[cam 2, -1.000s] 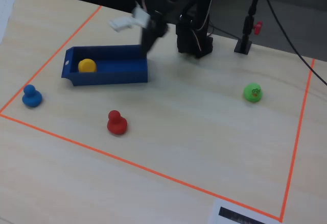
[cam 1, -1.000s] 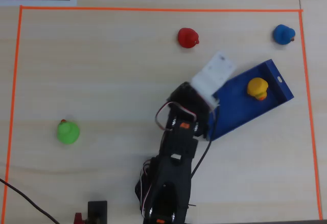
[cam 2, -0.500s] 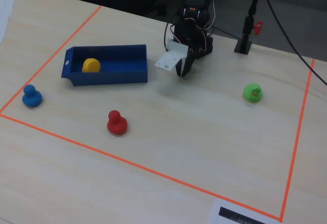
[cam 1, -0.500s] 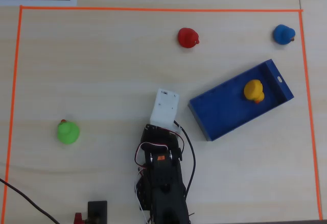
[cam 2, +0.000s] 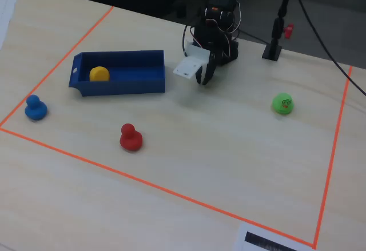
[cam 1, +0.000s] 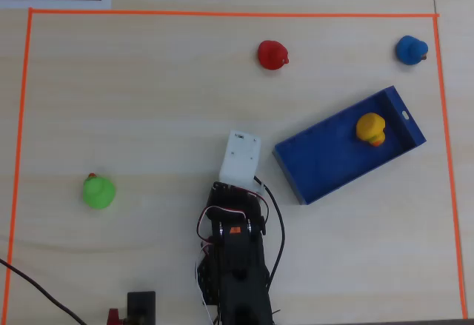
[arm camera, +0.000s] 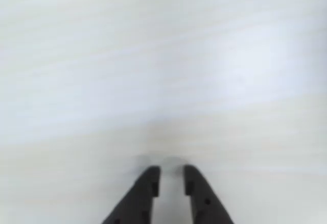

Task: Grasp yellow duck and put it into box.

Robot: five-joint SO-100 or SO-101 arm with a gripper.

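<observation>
The yellow duck lies inside the blue box, at its right end in the overhead view; in the fixed view the duck is at the left end of the box. My gripper hangs over bare table just left of the box in the overhead view, where the white wrist block covers it. Its black fingers point down at the table. The jaws stand a narrow gap apart with nothing between them.
A red duck and a blue duck stand near the far edge, and a green duck at the left. Orange tape frames the work area. The arm base and its cables are at the near edge.
</observation>
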